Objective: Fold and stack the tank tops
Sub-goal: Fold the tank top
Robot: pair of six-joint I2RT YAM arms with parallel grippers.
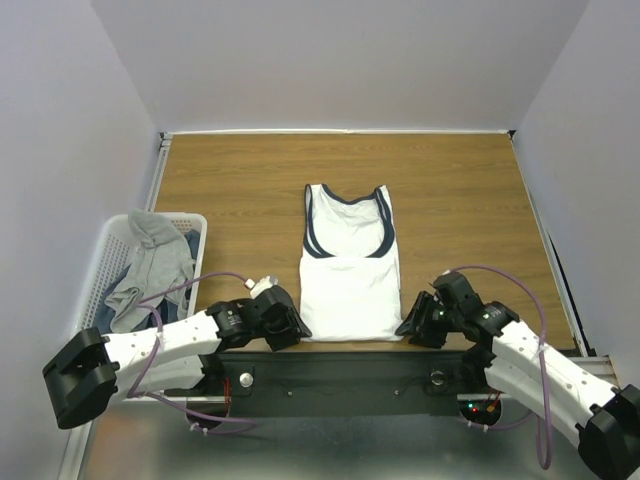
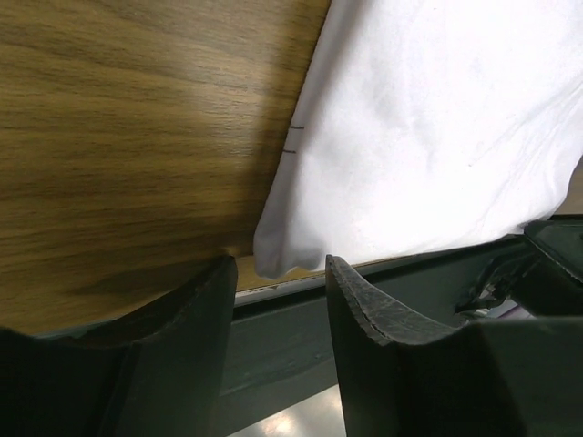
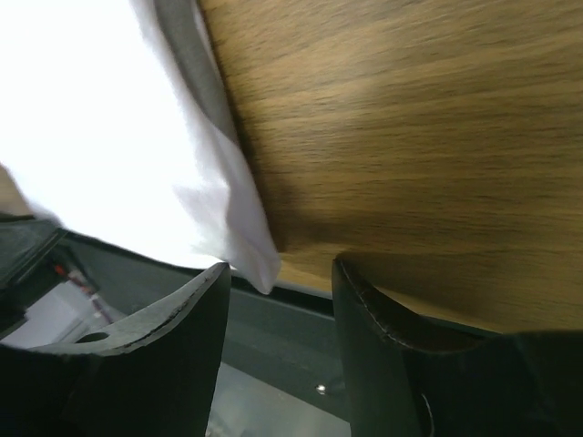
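Observation:
A white tank top (image 1: 348, 270) with navy-edged neck and armholes lies flat on the wooden table (image 1: 460, 200), hem toward the near edge. My left gripper (image 1: 296, 328) sits at its near left hem corner and my right gripper (image 1: 408, 325) at its near right hem corner. In the left wrist view the white cloth (image 2: 428, 137) ends in a corner just ahead of my open left gripper (image 2: 278, 271). The right wrist view shows the other hem corner of the cloth (image 3: 100, 137) at the table edge between the tips of my open right gripper (image 3: 281, 271). Grey tank tops (image 1: 155, 262) are piled in the basket.
A white lattice basket (image 1: 100, 262) stands off the table's left side. The dark metal rail (image 1: 340, 365) carrying the arm bases runs along the near edge. White walls close in the table at the back and sides.

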